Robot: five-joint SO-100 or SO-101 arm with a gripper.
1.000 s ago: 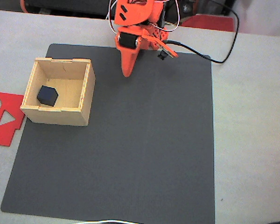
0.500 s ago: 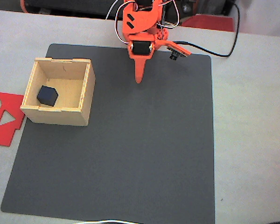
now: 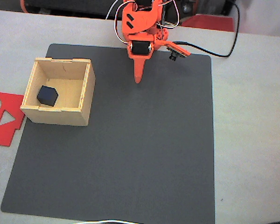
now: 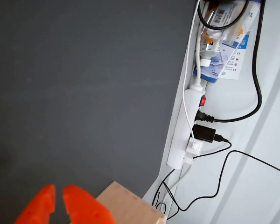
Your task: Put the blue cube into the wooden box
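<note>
The small navy-blue cube (image 3: 47,95) is sitting inside the light plywood box (image 3: 86,93) near the dark mat's (image 3: 130,154) left edge, while the orange two-finger gripper (image 3: 138,80), fingertips nearly touching and empty, is hanging near the mat's far edge.

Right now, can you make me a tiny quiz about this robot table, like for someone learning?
1. True or false: the blue cube sits inside the wooden box.
2. In the fixed view, the gripper is: A) over the box, B) over the dark mat, right of the box, C) on the red sheet.
3. Fill in: the gripper holds ____.

Key: 1 true; 2 B; 3 nothing
</note>
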